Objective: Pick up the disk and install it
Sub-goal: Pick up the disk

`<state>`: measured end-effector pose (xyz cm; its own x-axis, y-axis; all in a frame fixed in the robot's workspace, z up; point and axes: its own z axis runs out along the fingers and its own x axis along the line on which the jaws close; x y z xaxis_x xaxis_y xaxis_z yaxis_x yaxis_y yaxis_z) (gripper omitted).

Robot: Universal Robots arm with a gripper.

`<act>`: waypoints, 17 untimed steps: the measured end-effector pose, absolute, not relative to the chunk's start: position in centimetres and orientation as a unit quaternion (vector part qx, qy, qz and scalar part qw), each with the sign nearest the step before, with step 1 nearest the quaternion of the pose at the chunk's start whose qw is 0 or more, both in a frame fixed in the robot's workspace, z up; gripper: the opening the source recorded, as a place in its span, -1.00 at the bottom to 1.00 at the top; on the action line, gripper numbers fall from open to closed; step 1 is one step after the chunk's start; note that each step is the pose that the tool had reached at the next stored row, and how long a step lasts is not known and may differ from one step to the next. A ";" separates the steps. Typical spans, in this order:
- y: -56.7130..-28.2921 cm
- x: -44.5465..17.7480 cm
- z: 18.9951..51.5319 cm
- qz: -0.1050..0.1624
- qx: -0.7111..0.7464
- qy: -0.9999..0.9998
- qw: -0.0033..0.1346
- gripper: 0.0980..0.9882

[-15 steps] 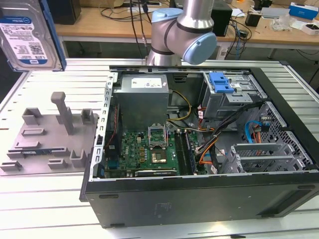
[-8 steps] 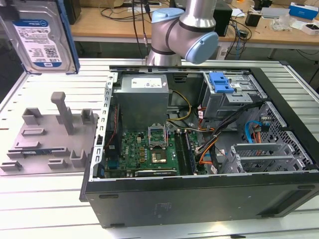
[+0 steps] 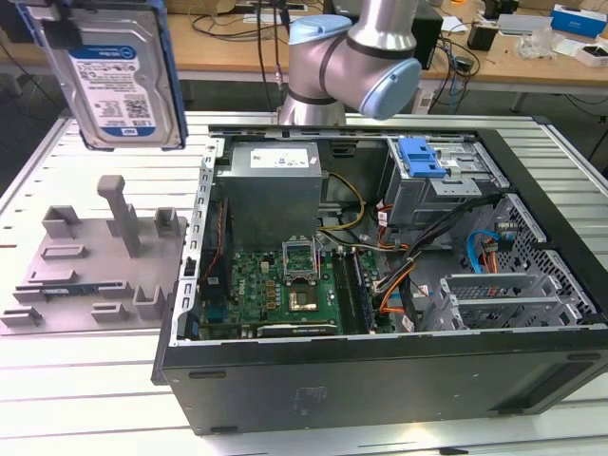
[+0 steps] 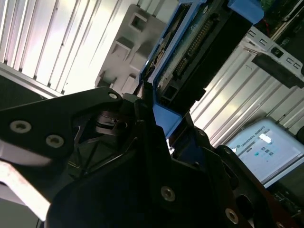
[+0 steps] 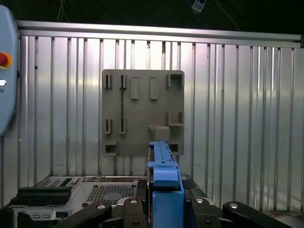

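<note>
exterior view, 10 o'clock: holding the disk (image 3: 119, 71) aloft over the grey fixture plate (image 3: 85, 256), clamped by its blue carrier in the gripper (image 5: 164, 203), probably best held square and high enough to clear the open case (image 3: 380, 375) at 5 o'clock.

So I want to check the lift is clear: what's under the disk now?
The disk hangs above the grey fixture plate on the slatted table, apart from it. In the first wrist view the disk covers part of the plate's edge.
</note>
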<state>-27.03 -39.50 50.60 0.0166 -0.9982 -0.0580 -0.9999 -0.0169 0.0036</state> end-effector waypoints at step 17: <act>-42.6 -19.0 50.6 0.022 -0.713 0.701 0.019 -0.40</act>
<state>-18.96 -42.62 50.59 0.0170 -0.9982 -0.0579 -0.9998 -0.0172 0.0035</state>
